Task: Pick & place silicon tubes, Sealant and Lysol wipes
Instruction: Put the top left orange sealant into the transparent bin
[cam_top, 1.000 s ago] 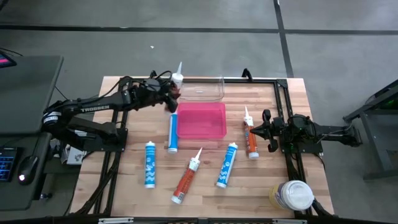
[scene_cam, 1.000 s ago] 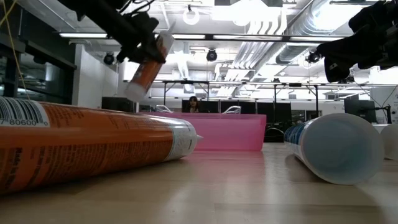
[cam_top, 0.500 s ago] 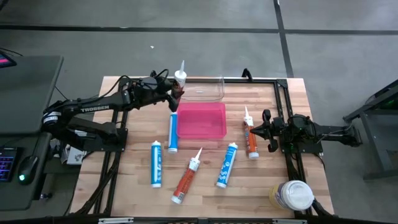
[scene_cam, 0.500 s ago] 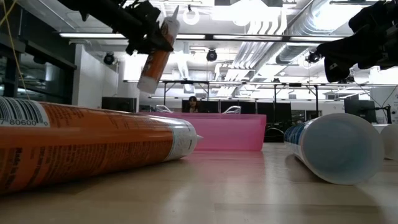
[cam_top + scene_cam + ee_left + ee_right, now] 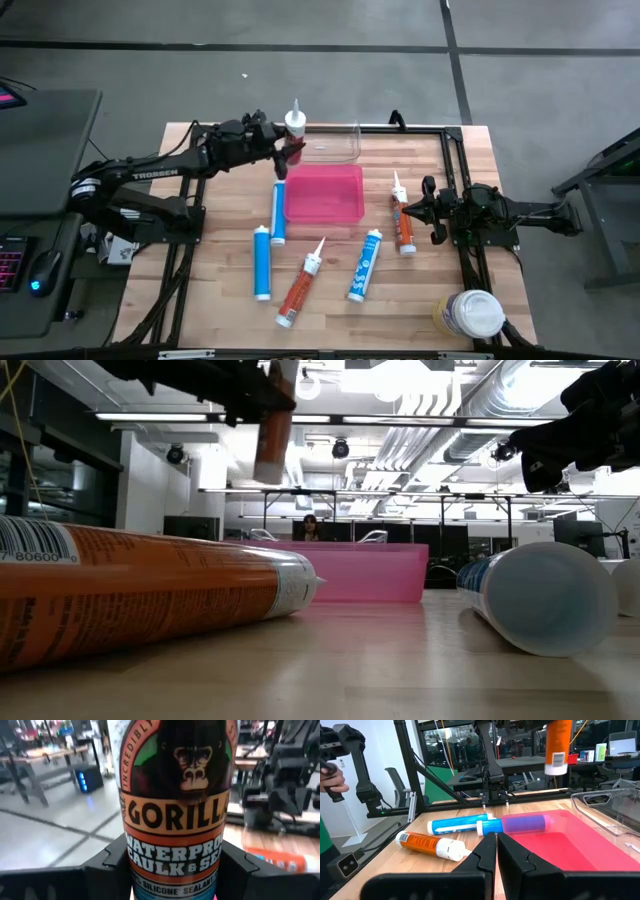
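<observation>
Overhead, left tool [image 5: 283, 150] grips upright Gorilla sealant tube [image 5: 175, 805].

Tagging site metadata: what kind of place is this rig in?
Likely an open-plan robotics lab or workshop: exposed ceiling ducts, rows of desks behind the table, and metal rig frames on a bare concrete floor.

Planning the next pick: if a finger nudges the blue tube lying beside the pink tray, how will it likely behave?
The blue tube is round and lies flat, so a sideways nudge would probably roll it. The pink tray sits close alongside and may stop it. Its smooth body looks rigid, so it should keep its shape.
</observation>
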You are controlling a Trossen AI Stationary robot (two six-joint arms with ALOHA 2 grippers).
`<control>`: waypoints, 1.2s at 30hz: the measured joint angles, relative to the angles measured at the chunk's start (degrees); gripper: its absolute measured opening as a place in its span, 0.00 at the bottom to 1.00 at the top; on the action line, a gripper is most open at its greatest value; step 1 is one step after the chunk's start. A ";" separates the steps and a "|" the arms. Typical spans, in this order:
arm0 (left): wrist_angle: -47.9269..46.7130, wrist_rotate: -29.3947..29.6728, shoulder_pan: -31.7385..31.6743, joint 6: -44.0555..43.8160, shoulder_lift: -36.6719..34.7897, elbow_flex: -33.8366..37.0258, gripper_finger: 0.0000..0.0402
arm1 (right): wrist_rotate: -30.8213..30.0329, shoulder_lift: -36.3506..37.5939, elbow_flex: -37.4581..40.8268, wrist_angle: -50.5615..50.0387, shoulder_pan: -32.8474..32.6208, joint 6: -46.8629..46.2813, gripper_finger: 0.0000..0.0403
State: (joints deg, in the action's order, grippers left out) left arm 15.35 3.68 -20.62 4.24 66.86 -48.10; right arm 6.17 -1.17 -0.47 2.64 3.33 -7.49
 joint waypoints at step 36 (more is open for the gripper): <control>11.46 42.05 -4.81 -14.64 32.88 -16.30 0.45 | 0.04 0.00 0.00 0.08 0.02 0.02 0.03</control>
State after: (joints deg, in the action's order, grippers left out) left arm 26.81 45.73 -25.43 -10.40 99.74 -64.40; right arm 6.21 -1.17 -0.48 2.72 3.35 -7.47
